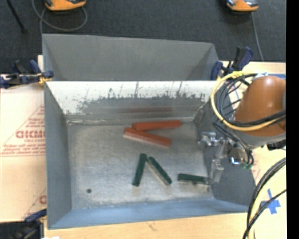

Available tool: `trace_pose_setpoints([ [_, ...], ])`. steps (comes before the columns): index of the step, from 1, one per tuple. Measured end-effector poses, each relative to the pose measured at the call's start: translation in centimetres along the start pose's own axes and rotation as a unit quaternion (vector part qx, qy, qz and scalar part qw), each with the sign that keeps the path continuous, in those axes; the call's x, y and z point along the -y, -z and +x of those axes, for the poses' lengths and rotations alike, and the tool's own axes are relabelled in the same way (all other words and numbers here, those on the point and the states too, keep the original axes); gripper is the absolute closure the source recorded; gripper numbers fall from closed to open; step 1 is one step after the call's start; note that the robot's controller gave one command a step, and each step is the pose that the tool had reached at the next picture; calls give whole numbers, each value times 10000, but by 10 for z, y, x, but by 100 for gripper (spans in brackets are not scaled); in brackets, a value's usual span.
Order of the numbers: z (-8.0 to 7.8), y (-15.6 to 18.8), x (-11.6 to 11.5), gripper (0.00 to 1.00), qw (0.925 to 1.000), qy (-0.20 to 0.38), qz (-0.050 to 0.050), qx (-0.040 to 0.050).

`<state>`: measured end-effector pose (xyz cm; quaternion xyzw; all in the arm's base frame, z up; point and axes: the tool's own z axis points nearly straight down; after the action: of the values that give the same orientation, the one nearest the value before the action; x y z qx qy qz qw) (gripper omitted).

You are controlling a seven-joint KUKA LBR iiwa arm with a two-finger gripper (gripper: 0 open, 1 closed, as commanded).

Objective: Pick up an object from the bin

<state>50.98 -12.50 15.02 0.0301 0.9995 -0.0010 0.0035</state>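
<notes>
The right end of the short dark green bar (189, 178) is hidden by the gripper (215, 172). Whether the gripper is open, closed or gripping the bar cannot be determined. The bar lies flat near the front right corner of the bin (57, 153). The arm enters from the right. Its orange wrist cover (261, 103) sits uppermost, and the gripper points down close to the right wall. Two more green bars (139, 169) form a V to the left of the short bar. Two orange bars (157, 125) lie farther back.

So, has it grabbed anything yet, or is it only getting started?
Nothing is out yet: the orange-red bars and two angled green sticks lie on the bin floor. In hand: the pincer is down at the right side, at the end of a short green stick. Left: gripping something and lifting it clear.
</notes>
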Motion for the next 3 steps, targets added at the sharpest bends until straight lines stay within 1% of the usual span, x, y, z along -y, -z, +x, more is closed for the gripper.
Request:
trace_pose_setpoints([
  [1, -1, -82, 2, 0, 9961, 883, -7, -25],
  [2, -3, -80, 3, 0, 9961, 887, 0, 0],
  [3, -3, -80, 3, 100, 9960, 890, 1, 2],
])
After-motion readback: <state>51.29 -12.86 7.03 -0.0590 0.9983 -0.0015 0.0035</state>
